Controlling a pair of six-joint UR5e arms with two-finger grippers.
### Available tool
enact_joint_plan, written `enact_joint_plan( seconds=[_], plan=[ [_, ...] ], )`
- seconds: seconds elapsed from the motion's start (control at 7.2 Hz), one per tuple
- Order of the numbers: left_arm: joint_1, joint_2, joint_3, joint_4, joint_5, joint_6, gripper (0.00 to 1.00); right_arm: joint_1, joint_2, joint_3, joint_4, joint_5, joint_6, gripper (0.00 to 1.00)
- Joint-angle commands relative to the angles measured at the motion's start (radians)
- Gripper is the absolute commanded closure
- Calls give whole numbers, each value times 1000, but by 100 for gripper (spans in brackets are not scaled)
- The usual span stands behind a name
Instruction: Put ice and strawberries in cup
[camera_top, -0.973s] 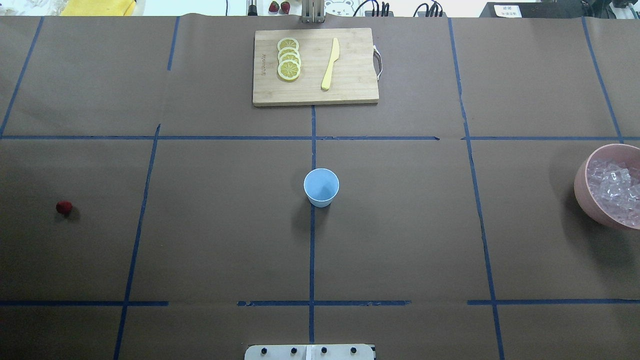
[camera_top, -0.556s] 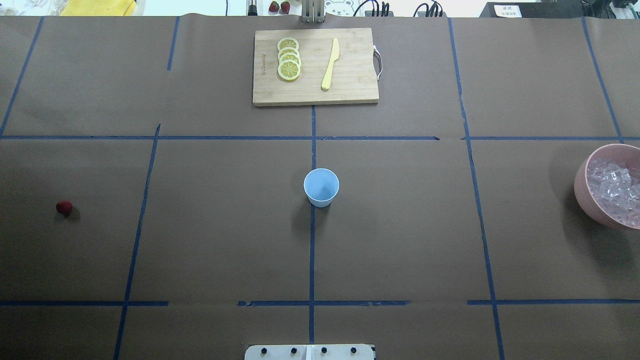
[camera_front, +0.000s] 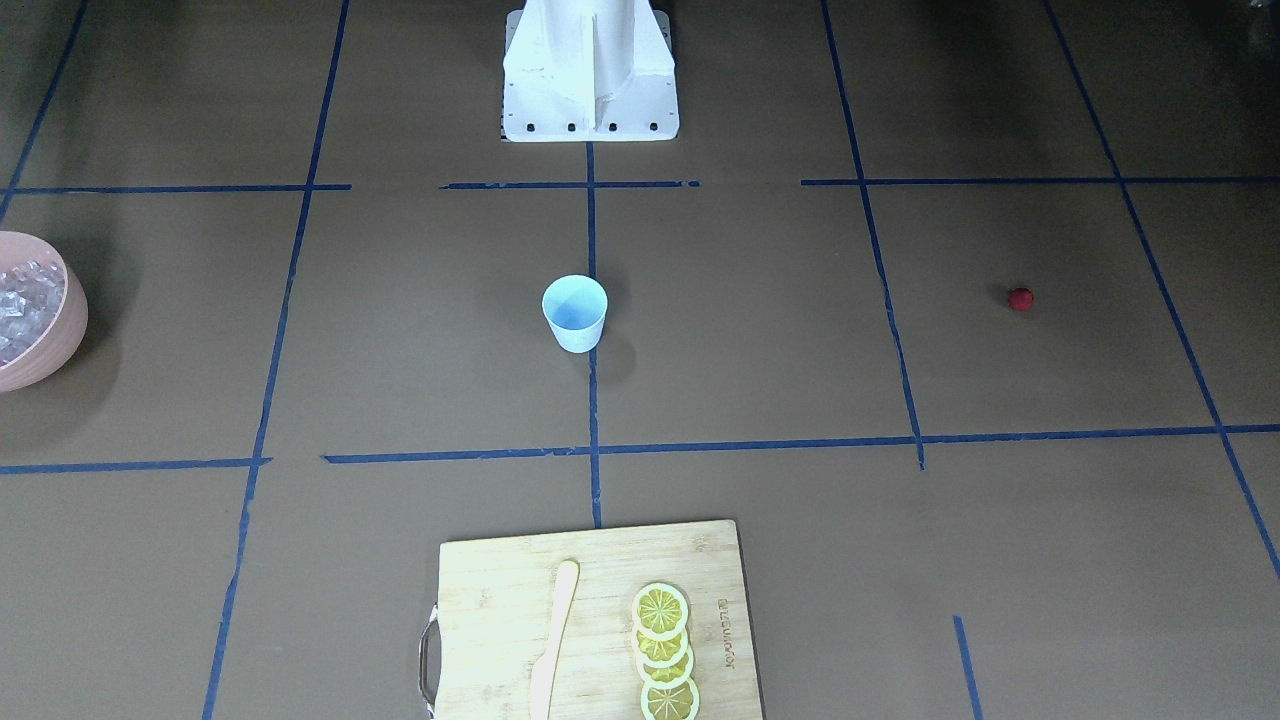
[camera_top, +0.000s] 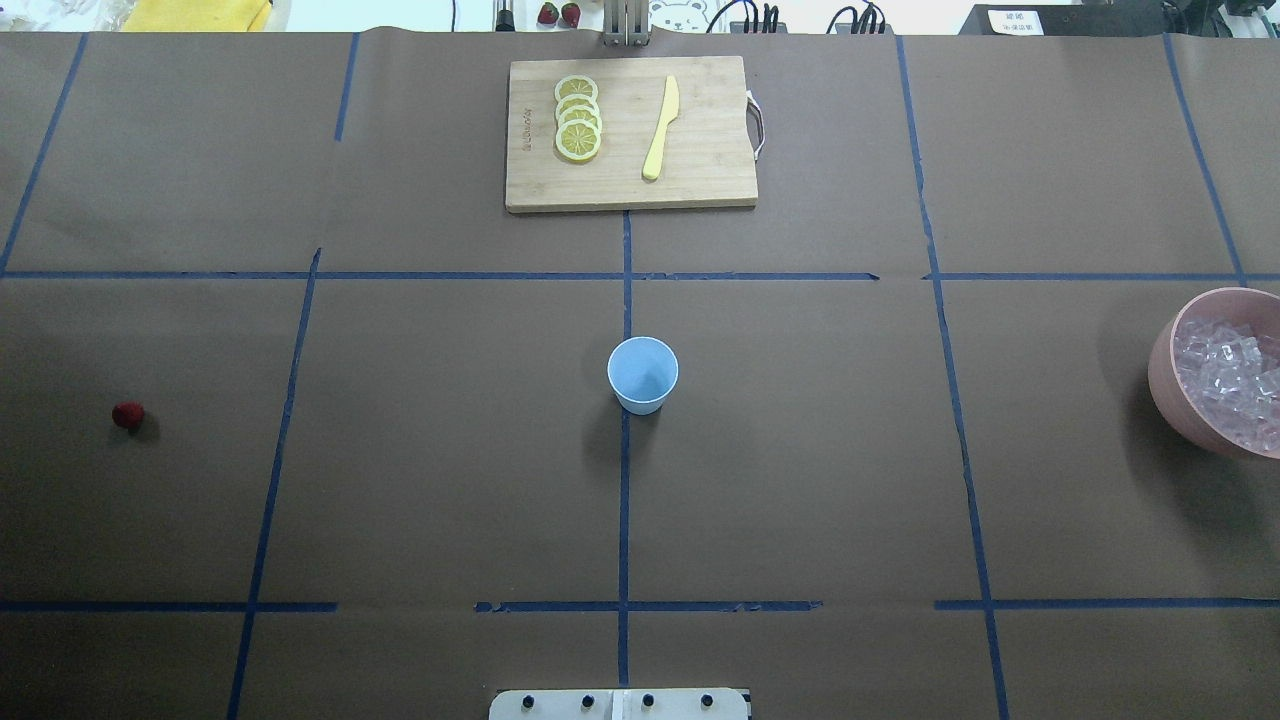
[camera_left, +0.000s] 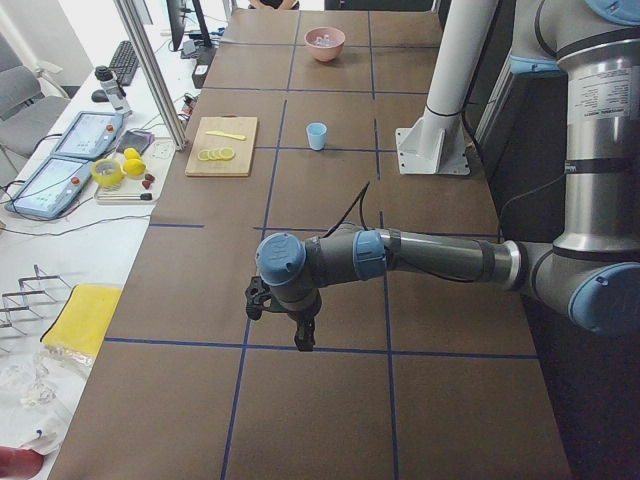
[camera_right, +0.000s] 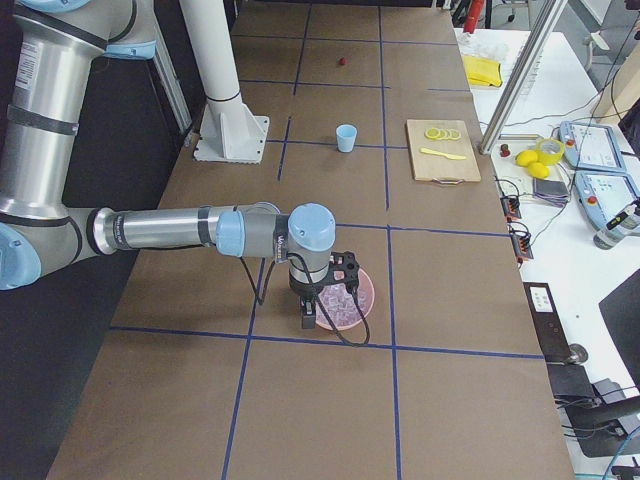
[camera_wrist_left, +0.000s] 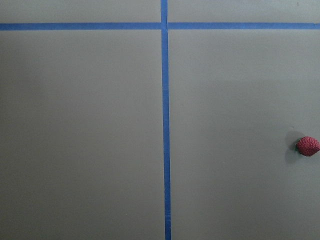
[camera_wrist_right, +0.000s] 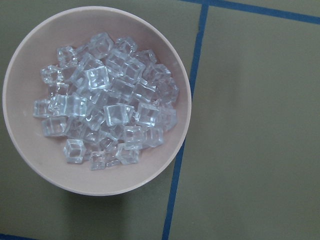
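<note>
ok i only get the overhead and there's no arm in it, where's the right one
observer: The right side view shows the right gripper hanging over the far left part of the bowl.
operator: and the left one
observer: The left gripper hangs high at the table's other end. Its wrist view catches the strawberry only at the right edge.
operator: is the bowl full, mine cuts it off
observer: The right wrist view shows the whole bowl, with ice piled across most of it.

Cup (camera_top: 642, 372): pale blue, upright, empty, at table centre. Strawberry (camera_top: 128, 414): small, dark red, lying far left. Ice (camera_wrist_right: 107, 102): clear cubes heaped in pink bowl (camera_wrist_right: 115, 181).
</note>
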Motion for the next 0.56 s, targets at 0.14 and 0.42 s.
enact_joint_plan(
  seconds=[0.14,0.42],
  plan=[
    [0,4,-6,0,-2,2,0,-68,36,-6,2,20,5,2],
    [0,4,-9,0,0,2,0,-115,58,-16,2,20,25,3]
  ],
)
